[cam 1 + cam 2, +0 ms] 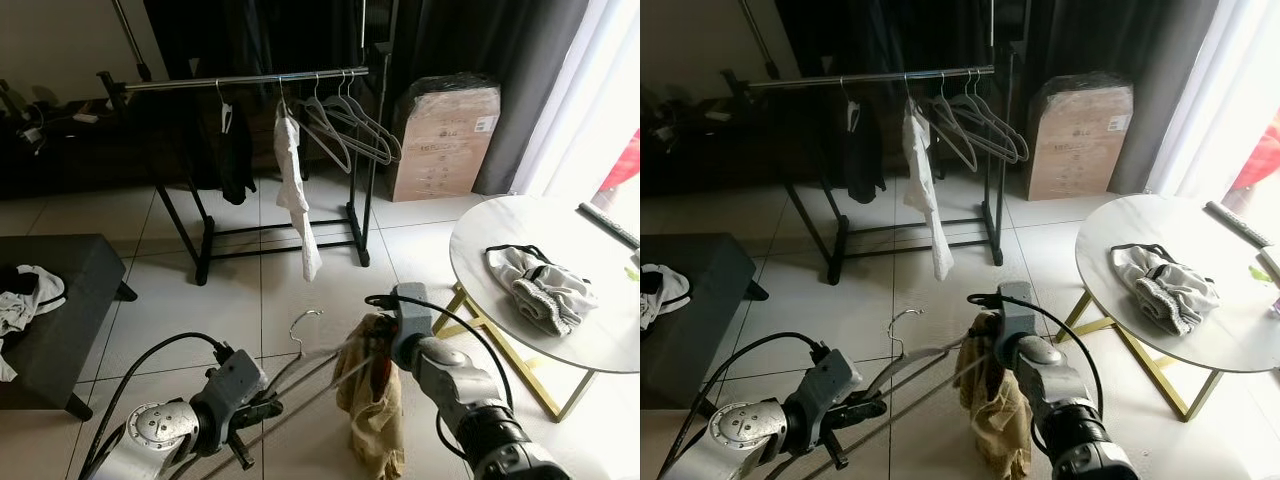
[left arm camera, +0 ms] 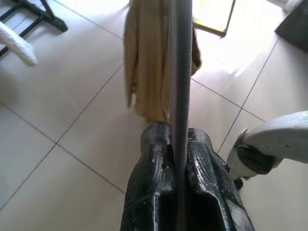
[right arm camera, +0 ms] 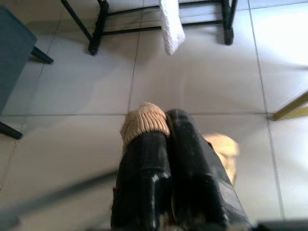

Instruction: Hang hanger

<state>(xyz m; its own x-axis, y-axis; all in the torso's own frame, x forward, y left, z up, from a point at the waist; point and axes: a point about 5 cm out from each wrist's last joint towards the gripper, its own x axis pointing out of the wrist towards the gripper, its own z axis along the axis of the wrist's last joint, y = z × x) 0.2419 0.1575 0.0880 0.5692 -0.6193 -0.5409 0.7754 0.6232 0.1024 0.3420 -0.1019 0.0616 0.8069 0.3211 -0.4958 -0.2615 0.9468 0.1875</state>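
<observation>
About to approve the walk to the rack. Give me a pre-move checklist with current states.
1. Left gripper clamped on the hanger bar: ok.
2. Right gripper shut on the tan garment: ok.
3. Garment seated on the hanger: cannot tell; it hangs bunched near one end.
4. Hanger hook free and pointing up: ok.
5. Free space on the rack rail: ok, a bare stretch lies left of the dark garment.
6. Floor path to the rack: ok, but the round table stands close on the robot's right.
</observation>
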